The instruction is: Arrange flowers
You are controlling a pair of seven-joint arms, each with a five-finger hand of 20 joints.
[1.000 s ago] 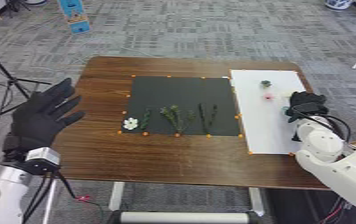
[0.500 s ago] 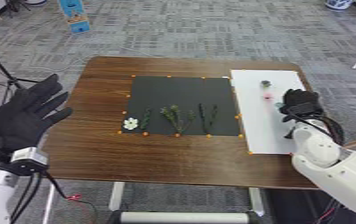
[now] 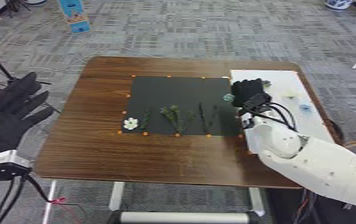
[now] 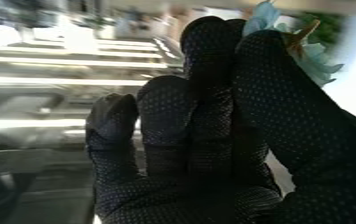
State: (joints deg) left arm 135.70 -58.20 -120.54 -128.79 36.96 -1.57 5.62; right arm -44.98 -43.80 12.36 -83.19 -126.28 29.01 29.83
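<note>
Blue flower farther left, partly hidden

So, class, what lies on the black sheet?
On the sheet: a white flower, green sprigs, dark stems. What the right hand covers at the right edge is hidden.

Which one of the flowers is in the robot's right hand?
The pale blue-green flower, pinched in the right hand; the others, like the white flower on the black mat, lie free.
</note>
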